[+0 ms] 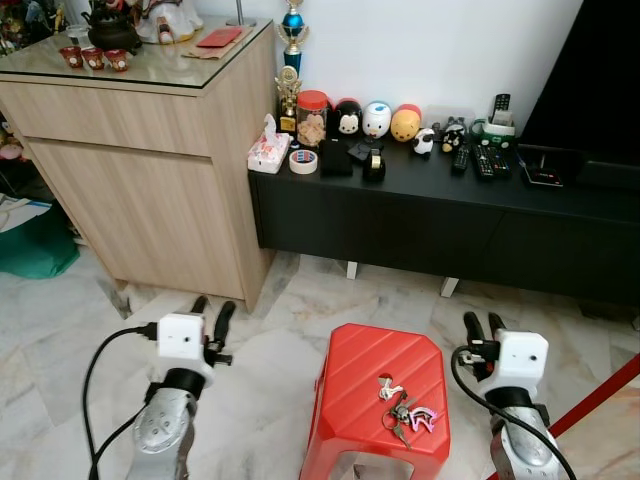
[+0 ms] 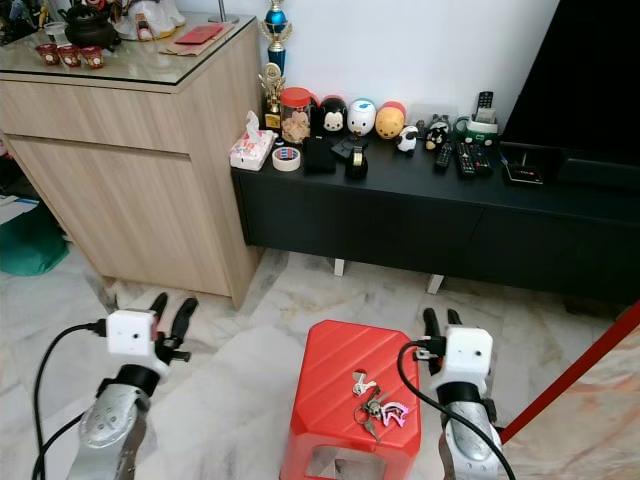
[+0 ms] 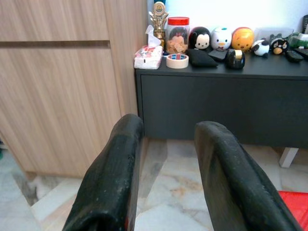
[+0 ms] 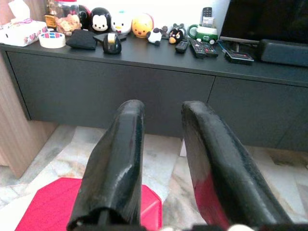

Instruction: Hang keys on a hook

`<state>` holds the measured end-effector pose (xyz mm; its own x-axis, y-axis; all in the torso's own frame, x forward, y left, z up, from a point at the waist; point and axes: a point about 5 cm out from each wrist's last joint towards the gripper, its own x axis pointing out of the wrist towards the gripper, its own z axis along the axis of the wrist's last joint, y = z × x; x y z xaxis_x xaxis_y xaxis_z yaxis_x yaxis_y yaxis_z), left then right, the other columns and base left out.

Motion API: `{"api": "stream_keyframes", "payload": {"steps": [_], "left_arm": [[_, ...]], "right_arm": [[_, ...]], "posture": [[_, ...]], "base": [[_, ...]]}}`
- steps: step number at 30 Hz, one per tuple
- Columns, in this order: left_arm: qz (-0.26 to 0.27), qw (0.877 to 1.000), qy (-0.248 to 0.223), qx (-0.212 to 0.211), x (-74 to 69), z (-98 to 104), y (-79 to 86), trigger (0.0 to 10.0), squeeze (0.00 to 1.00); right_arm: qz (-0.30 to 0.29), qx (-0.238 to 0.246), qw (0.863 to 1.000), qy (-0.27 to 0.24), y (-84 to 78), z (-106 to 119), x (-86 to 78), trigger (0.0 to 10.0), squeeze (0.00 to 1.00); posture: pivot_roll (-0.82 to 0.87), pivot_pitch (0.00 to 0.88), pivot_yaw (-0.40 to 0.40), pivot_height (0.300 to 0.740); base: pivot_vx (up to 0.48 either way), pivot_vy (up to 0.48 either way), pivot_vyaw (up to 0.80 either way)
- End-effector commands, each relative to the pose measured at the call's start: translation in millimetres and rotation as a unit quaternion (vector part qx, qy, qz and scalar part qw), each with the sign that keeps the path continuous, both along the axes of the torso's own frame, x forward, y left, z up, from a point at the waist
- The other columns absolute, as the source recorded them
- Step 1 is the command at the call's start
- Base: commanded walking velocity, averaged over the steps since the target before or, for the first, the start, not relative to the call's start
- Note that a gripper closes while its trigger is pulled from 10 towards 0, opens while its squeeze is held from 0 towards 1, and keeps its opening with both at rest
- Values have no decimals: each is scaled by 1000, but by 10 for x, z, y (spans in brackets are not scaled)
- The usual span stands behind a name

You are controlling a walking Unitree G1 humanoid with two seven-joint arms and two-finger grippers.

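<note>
From the head views: keys [image 1: 405,411] lying in a bunch on top of the red stool [image 1: 370,380], left gripper [image 1: 211,318] well off to the stool's left and right gripper [image 1: 480,331] just beside its right edge, both parted a little and holding nothing, so pickup and hanging judged still ahead, with no hook made out. From the left wrist view: black fingers [image 3: 113,178] slightly apart and empty, aimed past the stool at the wooden cabinet [image 3: 57,82] and black TV console [image 3: 221,103]. From the right wrist view: fingers [image 4: 118,163] likewise ajar and empty above the stool's far edge, facing the console; no readable writing or brand anywhere.
</note>
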<state>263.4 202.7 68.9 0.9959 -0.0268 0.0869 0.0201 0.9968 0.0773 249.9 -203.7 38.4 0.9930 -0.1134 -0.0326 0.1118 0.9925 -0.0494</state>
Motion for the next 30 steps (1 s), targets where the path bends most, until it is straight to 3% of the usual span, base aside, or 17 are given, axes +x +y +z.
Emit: {"api": "stream_keyframes", "payload": {"steps": [1, 10, 21, 30], "left_arm": [[9, 1000, 10, -1, -34, -2, 78, 10000, 0], [13, 1000, 20, 0, -17, 29, 132, 10000, 0], [15, 999, 33, -3, -39, -12, 123, 10000, 0], [24, 999, 44, -6, -73, -47, 123, 10000, 0]], "right_arm": [[-20, 2, 1000, 3, -80, 21, -18, 10000, 0], [-37, 3, 999, 20, -122, 54, 35, 10000, 0], [-22, -4, 999, 41, -118, -5, -10, 10000, 0], [-19, -2, 999, 46, -135, -9, -44, 10000, 0]], "posture": [[22, 0, -28, 740], [17, 0, -20, 736], [22, 0, -34, 658], [22, 0, -47, 658]], "base": [[0, 0, 0], [0, 0, 0], [0, 0, 0], [0, 0, 0]]}}
